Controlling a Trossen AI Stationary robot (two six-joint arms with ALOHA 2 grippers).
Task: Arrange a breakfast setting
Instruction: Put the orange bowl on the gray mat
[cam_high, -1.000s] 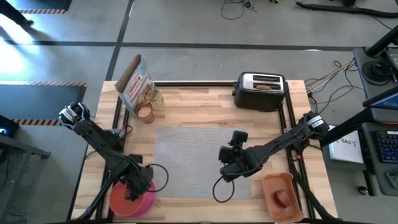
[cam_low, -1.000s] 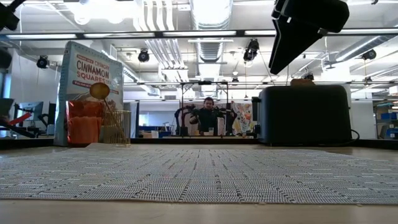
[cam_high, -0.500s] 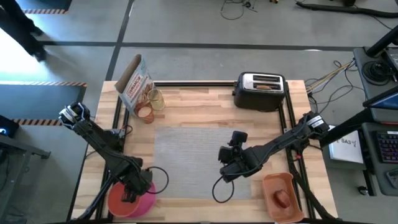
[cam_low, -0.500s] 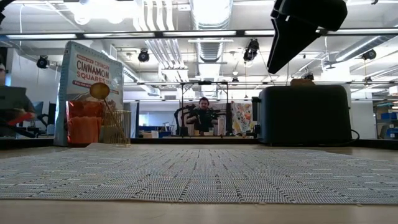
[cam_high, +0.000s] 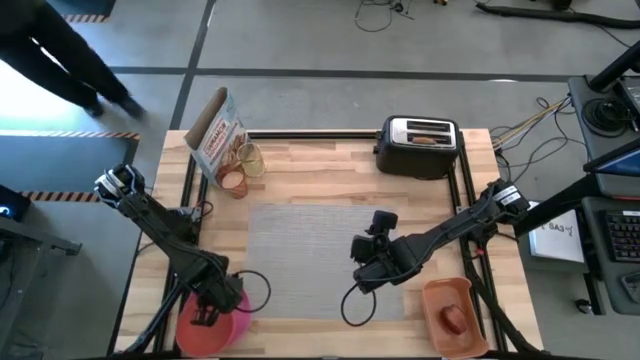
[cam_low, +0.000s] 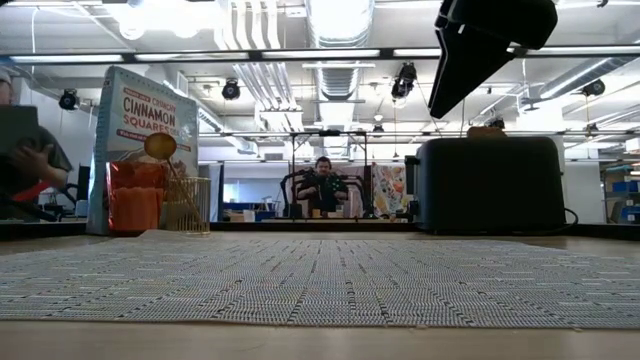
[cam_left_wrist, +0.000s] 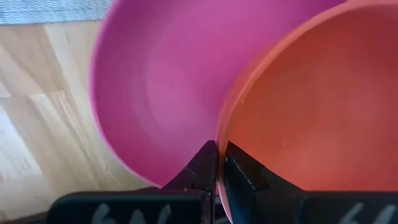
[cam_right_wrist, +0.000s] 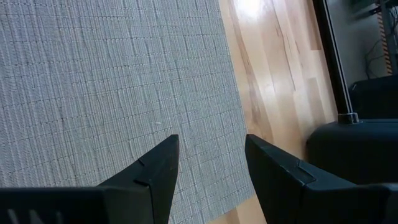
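Reading "CINNAMON SQUARES" on the tall cardboard cereal box (cam_low: 140, 150) at upper left, we see the black-and-chrome toaster (cam_high: 418, 146) at upper right. At lower left, the left pincer (cam_left_wrist: 217, 163) is clamped on the smooth red-orange bowl's (cam_left_wrist: 311, 112) rim inside the round pink plate (cam_left_wrist: 161, 93). The right pincer (cam_right_wrist: 208, 165) hangs apart above the woven grey rectangular mat (cam_high: 300, 255).

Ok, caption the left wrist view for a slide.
Left gripper shut on red-orange bowl rim inside pink plate.
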